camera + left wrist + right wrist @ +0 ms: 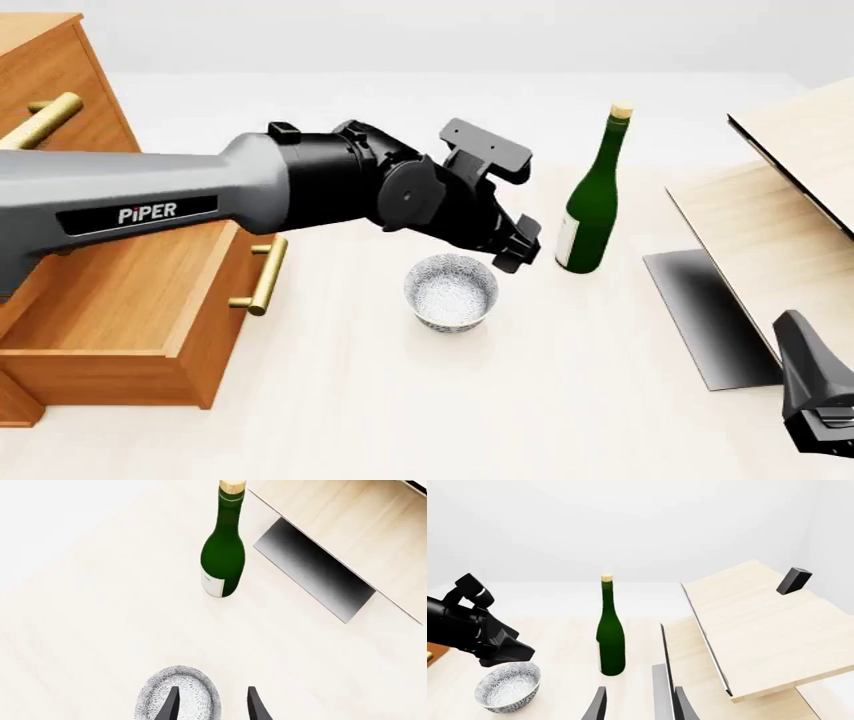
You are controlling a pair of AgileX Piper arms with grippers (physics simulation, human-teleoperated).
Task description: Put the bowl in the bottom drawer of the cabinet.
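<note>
Speckled white bowl [451,290] upright on pale worktop [534,400], left fingers [212,707] spread, straddling its 3 o'clock rim, glossy green bottle [591,200] beyond, right fingers [639,705] parted, empty.

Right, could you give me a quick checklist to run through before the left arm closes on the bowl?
1. Left gripper open: ok, its fingers are spread apart.
2. Fingers straddling the rim of the bowl: ok in the left wrist view, one finger over the inside, one outside.
3. Bowl upright on the table: ok.
4. Bottom drawer pulled out: ok; whether its inside is free cannot be told.
5. Bottle apart from the bowl: ok, it stands upright to the bowl's right.
6. Right gripper out of the way: ok, low at the right edge in the front view.
</note>
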